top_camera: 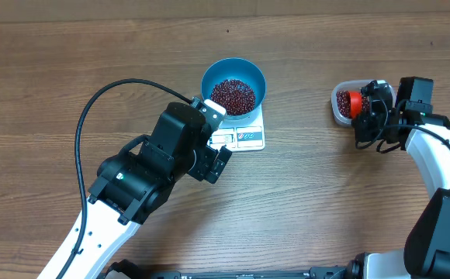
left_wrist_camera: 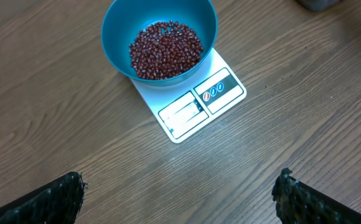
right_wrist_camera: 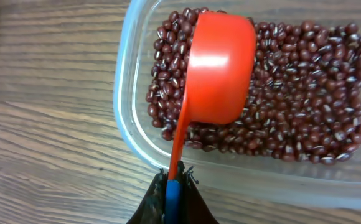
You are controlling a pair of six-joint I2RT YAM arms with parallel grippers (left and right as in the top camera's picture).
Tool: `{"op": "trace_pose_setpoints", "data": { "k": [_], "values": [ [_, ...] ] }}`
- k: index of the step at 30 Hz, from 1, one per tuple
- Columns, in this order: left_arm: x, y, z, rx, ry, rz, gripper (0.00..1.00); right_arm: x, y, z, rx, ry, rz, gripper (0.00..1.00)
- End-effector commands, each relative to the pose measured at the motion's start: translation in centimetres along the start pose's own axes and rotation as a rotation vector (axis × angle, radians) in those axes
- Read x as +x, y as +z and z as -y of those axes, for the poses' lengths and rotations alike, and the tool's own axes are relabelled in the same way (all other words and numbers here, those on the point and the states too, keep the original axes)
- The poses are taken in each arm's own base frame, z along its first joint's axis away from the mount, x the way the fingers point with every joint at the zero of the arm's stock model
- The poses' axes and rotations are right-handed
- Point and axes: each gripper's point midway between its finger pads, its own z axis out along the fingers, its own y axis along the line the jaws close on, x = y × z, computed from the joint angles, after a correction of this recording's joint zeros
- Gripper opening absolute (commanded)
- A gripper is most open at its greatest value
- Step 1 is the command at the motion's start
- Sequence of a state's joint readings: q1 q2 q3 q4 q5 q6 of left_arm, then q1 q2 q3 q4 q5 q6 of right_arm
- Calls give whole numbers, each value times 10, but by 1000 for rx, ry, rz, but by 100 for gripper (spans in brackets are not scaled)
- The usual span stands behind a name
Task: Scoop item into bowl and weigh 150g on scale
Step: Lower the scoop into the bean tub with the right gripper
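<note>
Count one bowl (left_wrist_camera: 115,34), one scale (left_wrist_camera: 227,93) and one clear tub (right_wrist_camera: 126,93). Count one scoop (right_wrist_camera: 221,68).

You will find the beans (left_wrist_camera: 165,50) in two heaps: one in the bowl and one in the tub. Each heap holds too many beans for you to count singly.

On the scale, count one display (left_wrist_camera: 182,113) and three round button marks (left_wrist_camera: 213,91) in a row.

Count two grippers: the left gripper (left_wrist_camera: 180,198) and the right gripper (right_wrist_camera: 173,202). The left gripper shows you two fingers (left_wrist_camera: 50,202).

Count two black cables (top_camera: 132,81) and one table (top_camera: 54,46).
</note>
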State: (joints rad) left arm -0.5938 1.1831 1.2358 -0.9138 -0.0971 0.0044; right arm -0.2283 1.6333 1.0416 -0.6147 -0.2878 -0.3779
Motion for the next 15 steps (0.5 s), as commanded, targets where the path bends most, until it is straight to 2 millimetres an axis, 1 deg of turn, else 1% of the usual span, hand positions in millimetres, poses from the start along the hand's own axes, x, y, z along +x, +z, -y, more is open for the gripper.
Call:
{"op": "trace_pose_setpoints", "data": {
  "k": [1,4,7,10,12,13,15],
  "values": [
    [1,3,1,9,12,-8,100,9,8,-11,-65,128,-32,4],
    [1,3,1,10,12,-8,100,12,11,-11,-67,190,-45,4],
    [1,3,1,10,13,-8,99,16,17,-11,-74,243,-69,4],
    [1,3,1,10,12,-8,100,22,24,-19,-144,272,-92,4],
    [1,3,1,9,13,-8,99,22,24,-23,-190,290,-89,4],
    [1,3,1,9,12,-8,100,20,21,-25,-233,310,-73,4],
    [1,3,1,10,13,-8,100,17,19,-26,-264,322,-57,4]
  ]
}}
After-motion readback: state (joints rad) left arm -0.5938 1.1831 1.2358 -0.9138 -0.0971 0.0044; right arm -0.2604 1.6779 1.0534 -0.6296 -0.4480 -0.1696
